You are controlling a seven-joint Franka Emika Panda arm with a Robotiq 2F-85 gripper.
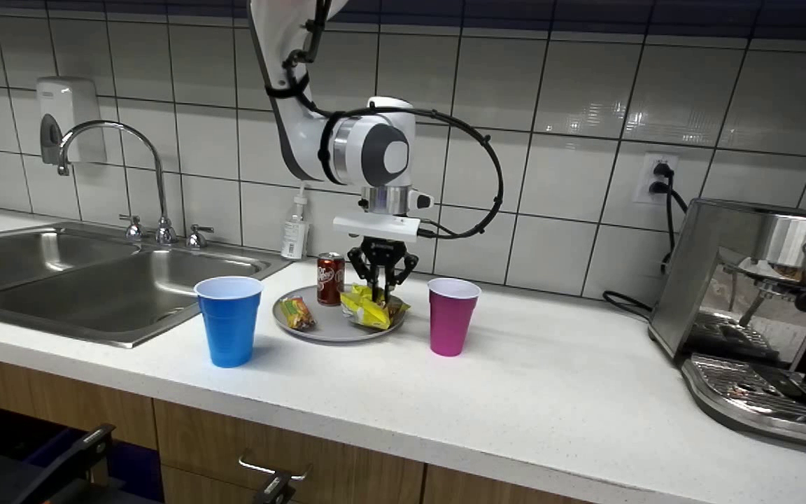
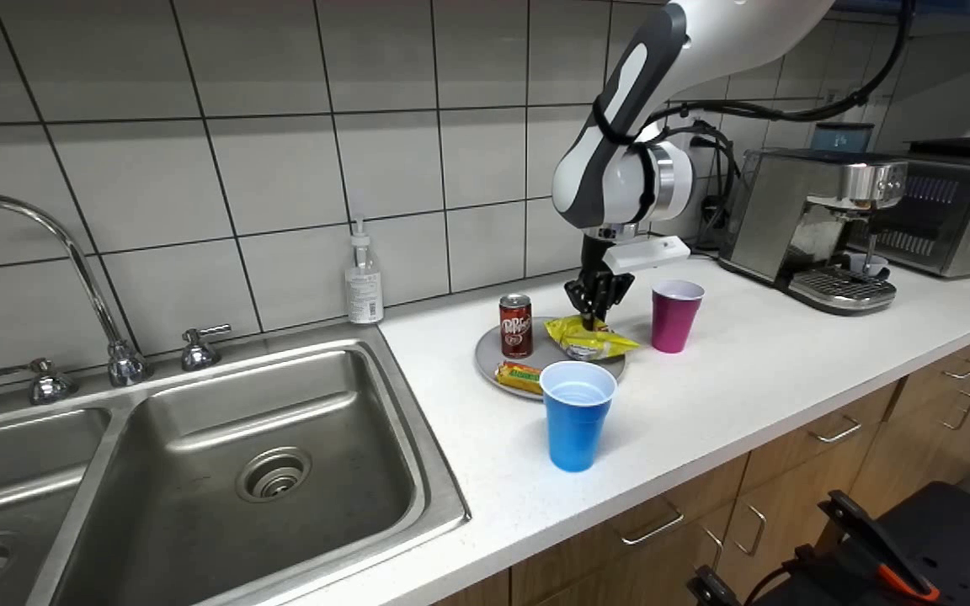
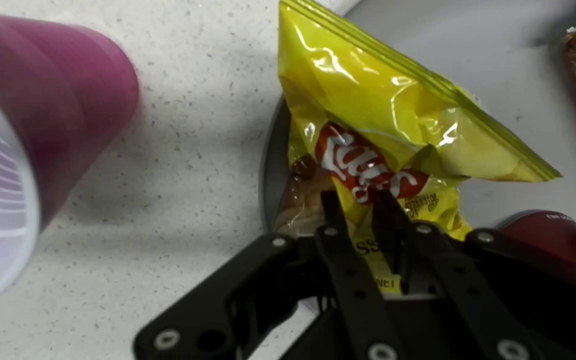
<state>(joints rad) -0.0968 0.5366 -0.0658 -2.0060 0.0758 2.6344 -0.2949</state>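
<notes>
Bag (image 3: 385, 131), crinkled, glossy yellow, red Lay's logo (image 3: 365, 167)

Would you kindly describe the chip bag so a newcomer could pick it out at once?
Find the steel sink in the white counter, then the round gray plate beside it. On it, next to a red soda can, lies the glossy yellow chip bag, with the tool right at it. Its larger size and white-lettered red logo set it apart from the wrapped snack.
</notes>
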